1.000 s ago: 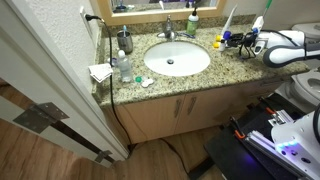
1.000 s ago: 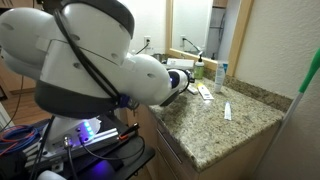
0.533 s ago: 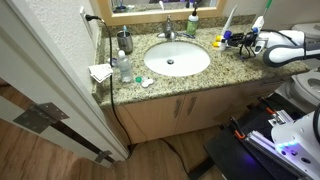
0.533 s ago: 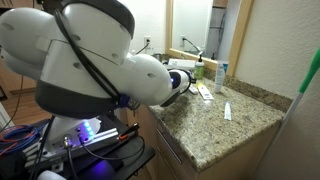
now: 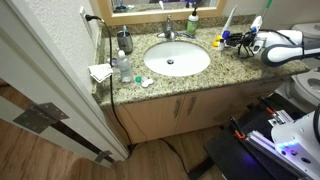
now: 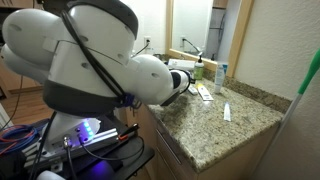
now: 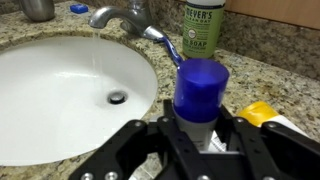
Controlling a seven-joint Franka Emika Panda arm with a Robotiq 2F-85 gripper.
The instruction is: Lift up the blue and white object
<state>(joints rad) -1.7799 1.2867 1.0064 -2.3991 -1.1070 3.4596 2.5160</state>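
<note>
Presently, my gripper (image 7: 200,128): clenched on the tube (image 7: 201,88), upright between my fingers.
Position: beside sink (image 7: 60,100), over granite counter (image 7: 288,82).
Behind: green soap bottle (image 7: 203,30), faucet (image 7: 115,15).

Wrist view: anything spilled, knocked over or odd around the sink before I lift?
Nothing spilled or broken. The blue tube stands upright between the fingers. Only what looks like a toothbrush lies loose by the faucet, close behind it.

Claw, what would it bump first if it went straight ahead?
Probably what looks like a toothbrush, lying just beyond the blue tube in the claw. The soap bottle is farther behind, though depth is hard to judge.
</note>
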